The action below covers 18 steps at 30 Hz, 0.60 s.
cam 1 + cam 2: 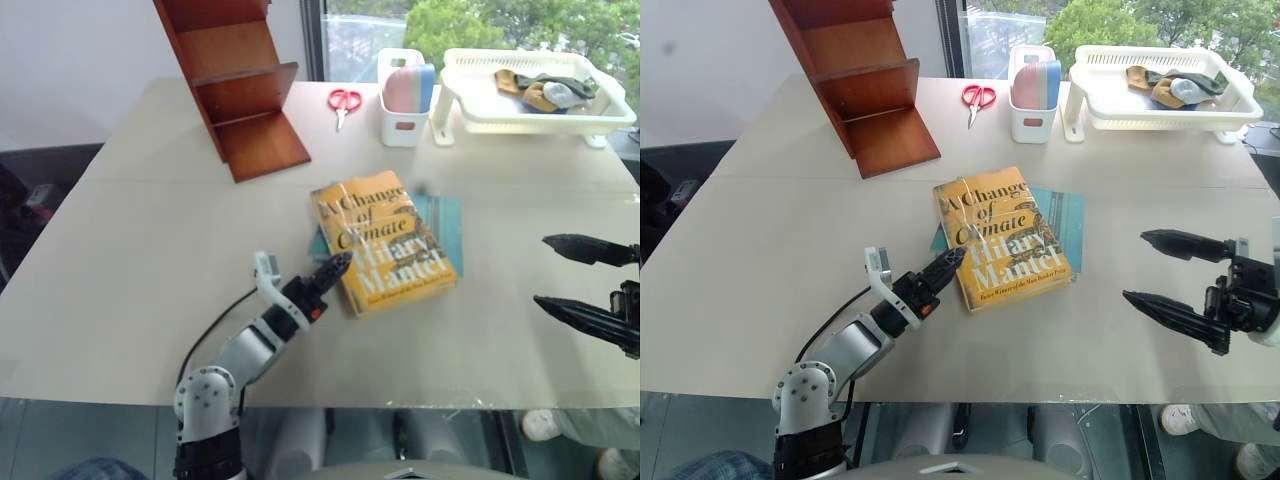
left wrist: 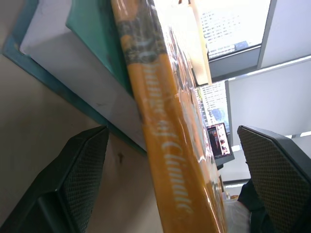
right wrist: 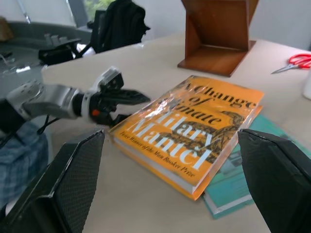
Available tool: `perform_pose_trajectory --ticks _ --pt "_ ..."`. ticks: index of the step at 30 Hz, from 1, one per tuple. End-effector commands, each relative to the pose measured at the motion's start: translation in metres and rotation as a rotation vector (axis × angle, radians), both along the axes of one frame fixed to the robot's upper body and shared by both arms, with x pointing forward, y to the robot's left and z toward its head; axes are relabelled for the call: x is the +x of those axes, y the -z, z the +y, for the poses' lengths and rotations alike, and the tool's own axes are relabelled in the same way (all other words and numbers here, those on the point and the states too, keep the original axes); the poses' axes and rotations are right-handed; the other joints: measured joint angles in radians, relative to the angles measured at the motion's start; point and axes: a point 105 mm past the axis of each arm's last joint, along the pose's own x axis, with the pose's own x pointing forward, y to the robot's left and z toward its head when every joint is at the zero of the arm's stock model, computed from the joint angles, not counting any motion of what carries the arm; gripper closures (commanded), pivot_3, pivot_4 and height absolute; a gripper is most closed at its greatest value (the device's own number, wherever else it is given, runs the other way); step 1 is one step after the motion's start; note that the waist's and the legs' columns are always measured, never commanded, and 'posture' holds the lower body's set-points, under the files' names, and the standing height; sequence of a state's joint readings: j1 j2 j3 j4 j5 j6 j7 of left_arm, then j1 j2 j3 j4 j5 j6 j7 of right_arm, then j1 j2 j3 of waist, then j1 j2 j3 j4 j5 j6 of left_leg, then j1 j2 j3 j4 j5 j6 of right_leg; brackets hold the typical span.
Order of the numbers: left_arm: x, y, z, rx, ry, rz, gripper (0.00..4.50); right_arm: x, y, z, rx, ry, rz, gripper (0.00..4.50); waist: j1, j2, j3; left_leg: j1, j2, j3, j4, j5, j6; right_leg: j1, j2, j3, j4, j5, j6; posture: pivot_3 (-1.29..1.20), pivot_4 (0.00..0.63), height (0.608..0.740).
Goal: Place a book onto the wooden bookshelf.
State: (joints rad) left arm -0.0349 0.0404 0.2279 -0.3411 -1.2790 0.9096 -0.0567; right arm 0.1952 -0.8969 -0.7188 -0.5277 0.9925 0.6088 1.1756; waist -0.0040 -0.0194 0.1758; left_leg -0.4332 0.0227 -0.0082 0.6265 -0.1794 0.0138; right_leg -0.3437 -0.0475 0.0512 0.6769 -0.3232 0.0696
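Book (image 1: 385, 243) lay flat mid-counter (image 1: 150, 250) atop a teal book (image 1: 448, 225), well apart from bookshelf (image 1: 240, 90) at far left. Left tool (image 1: 335, 268) open, fingers straddling book's near-left corner, nothing gripped. Right tool (image 1: 1170, 275) spread wide, empty, off to book's right.

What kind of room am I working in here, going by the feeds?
Probably an office or lab workspace: a large pale table by a window with trees outside, a monitor beyond the book, and a black office chair in the right wrist view.
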Motion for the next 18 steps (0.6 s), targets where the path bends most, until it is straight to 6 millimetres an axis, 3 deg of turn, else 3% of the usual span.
perform_pose_trajectory --ticks 1,5,9,14,18 --pt "0.002 -0.013 -0.005 -0.048 0.020 -0.032 1.37 -0.006 -0.008 -0.007 -0.074 -0.011 -0.040 0.00 0.001 0.000 0.000 0.000 0.000 0.000 0.000 0.000 0.000 0.000 0.000 0.000 0.000 0.000 0.000 0.00 0.150 0.740" --pt "0.002 -0.015 -0.012 -0.050 0.047 -0.037 3.14 -0.011 -0.005 -0.018 -0.127 -0.010 -0.017 0.00 0.005 0.000 0.000 0.000 0.000 0.000 0.000 0.000 0.000 0.000 0.000 -0.001 -0.001 0.000 0.000 0.00 0.150 0.740" --pt "-0.002 -0.020 -0.016 -0.075 0.082 -0.041 4.43 -0.012 -0.001 -0.022 -0.131 -0.002 -0.016 0.00 0.010 0.000 0.000 0.000 0.000 0.000 0.000 0.000 0.000 0.000 0.000 -0.001 -0.001 0.000 0.000 0.00 0.150 0.740" --pt "-0.012 -0.041 -0.016 -0.074 0.156 -0.125 4.48 -0.013 0.002 -0.022 -0.128 0.008 -0.021 0.00 0.011 0.000 0.000 -0.001 0.000 -0.001 0.000 0.000 0.000 0.000 0.000 -0.001 -0.001 0.000 0.000 0.00 0.150 0.740" --pt "-0.002 -0.075 -0.009 -0.025 0.144 -0.271 4.48 -0.009 0.000 -0.026 -0.129 0.031 -0.040 0.00 0.016 0.000 0.000 0.000 0.000 -0.001 0.000 0.000 0.000 0.000 0.000 -0.001 -0.001 0.000 0.000 0.00 0.150 0.740"
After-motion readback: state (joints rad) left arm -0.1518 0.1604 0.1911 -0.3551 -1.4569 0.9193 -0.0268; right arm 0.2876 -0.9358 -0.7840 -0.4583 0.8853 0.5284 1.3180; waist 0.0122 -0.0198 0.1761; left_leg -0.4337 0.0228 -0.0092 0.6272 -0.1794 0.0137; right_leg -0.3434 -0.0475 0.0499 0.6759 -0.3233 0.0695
